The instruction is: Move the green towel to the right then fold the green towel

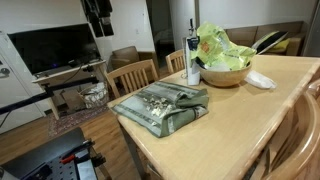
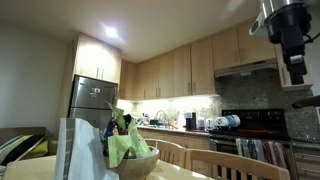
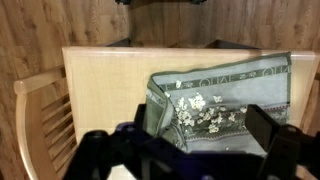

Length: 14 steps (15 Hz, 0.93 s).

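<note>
The green towel (image 1: 160,107) is lying at centre left, near the table (image 1: 255,125) edge. The jaws are being held wide open above it, empty. The rightward move is apparently being prepared; a descent onto a towel edge is being required.

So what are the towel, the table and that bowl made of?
Towel: soft cloth, matte olive with a pale speckled panel; it lies in limp folds.
Table: light wood or wood veneer, smooth with a slight sheen; faint grain shows.
Bowl: looks like wood, brown and smooth, though too small to be sure.
</note>
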### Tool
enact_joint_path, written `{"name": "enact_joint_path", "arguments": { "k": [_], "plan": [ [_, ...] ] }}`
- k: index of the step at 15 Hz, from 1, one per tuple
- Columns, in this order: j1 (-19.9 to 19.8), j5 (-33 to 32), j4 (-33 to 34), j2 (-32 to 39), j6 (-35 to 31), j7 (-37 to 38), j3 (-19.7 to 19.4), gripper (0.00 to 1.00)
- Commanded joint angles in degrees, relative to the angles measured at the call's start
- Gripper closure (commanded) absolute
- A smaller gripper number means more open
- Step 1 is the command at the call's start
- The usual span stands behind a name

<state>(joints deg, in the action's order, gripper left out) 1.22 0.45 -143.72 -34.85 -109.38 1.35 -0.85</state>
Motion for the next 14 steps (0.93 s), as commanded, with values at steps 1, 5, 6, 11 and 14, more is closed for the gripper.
{"name": "enact_joint_path", "arguments": {
  "k": [1,5,6,11,14],
  "plan": [
    [-0.48,0.23,0.12,0.03,0.14,-0.24,0.39,0.00],
    [-0.30,0.47,0.43,0.24,-0.26,-0.67,0.21,0.00],
    [-0.16,1.73,1.40,0.83,-0.52,-0.63,-0.36,0.00],
    [0.79,1.99,2.42,3.45,-8.36,-0.19,1.40,0.00],
    [1.52,2.09,2.63,6.71,-16.34,0.29,2.31,0.00]
  ]
}}
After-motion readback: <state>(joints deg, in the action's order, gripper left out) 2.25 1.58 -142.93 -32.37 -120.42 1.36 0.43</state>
